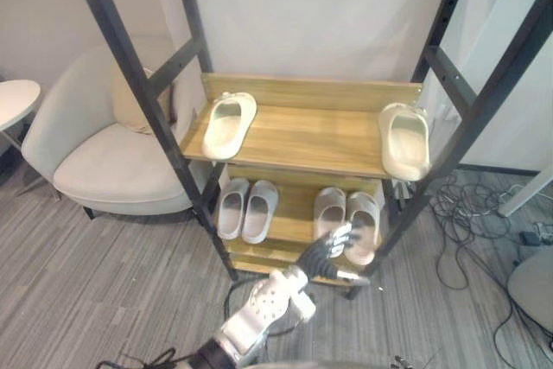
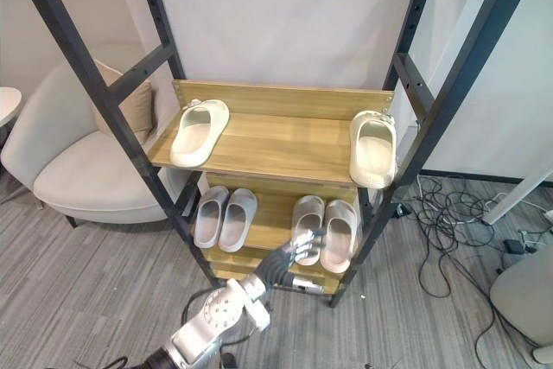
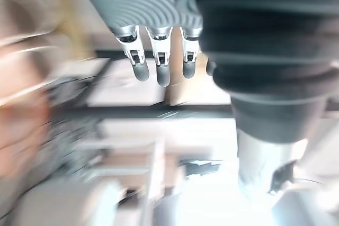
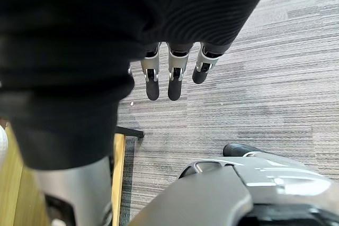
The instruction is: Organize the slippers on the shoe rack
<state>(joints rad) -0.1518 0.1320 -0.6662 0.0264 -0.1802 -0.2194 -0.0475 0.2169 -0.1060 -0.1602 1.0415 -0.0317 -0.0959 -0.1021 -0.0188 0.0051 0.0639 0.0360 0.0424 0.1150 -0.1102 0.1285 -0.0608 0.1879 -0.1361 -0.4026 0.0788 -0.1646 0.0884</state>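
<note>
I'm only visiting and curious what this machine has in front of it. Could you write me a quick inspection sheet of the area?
Surface: shoe rack, wooden upper shelf and lower shelf.
Job's things: cream left slipper and right slipper at opposite ends of the upper shelf; left pair and right pair on the lower shelf.
Clutter: nothing seen.
Hands: left hand open, fingers spread by the right pair; right hand open, above the carpet.
Cables: a tangle of cables on the floor right of the rack.
Surroundings: white armchair and round table to the left.
</note>
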